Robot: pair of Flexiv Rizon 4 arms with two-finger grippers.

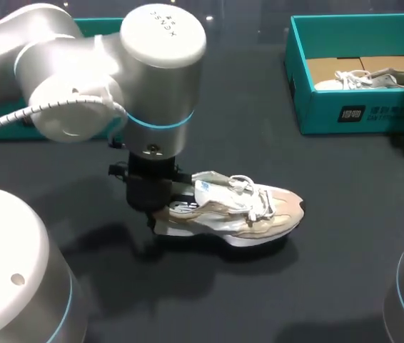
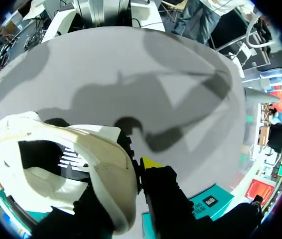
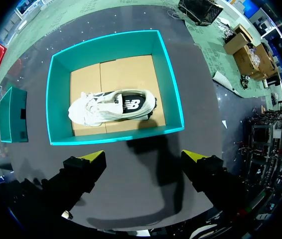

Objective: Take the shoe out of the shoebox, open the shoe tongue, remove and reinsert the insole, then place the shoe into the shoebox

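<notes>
With the shoe (image 1: 238,211) above the middle of the table (image 1: 245,107), the left gripper (image 2: 123,184), pinching its heel collar, should clamp firmly and steady it for the tongue, while the right gripper (image 3: 143,162) hangs spread open over the far-right shoebox (image 3: 51,99).

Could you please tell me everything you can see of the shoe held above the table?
The shoe is a white and beige trainer with white laces and a thick pale sole. It hangs roughly upright above the dark table, toe toward my right, its heel wall pinched by the left tool.
</notes>
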